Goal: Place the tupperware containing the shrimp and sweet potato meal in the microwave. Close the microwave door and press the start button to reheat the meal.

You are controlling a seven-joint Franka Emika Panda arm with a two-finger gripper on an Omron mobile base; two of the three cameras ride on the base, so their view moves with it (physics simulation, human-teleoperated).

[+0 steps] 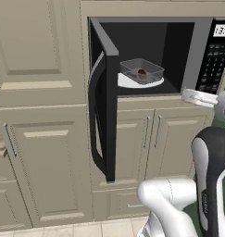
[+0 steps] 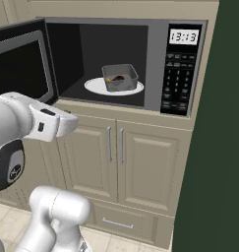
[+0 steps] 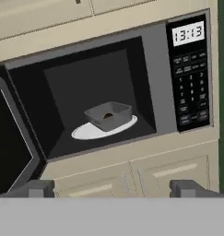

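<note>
Open hand (image 3: pixel 111 188) well short of tupperware (image 3: pixel 109 115) inside microwave (image 3: pixel 150 78)

Flat, even light falls on the beige cabinets (image 2: pixel 140 157) with hardly any cast shadow, while the open cavity of the microwave (image 2: pixel 111 54) stays dark, its white turntable plate (image 2: pixel 96 86) the one bright patch inside. All three pictures are soft and coarse-grained, with jagged stair-stepping along straight edges, and the keypad (image 3: pixel 191 87) marks are too blurred to read though the clock display (image 3: pixel 188 33) stays sharp. No glare or bending shows near the picture edges.
</note>
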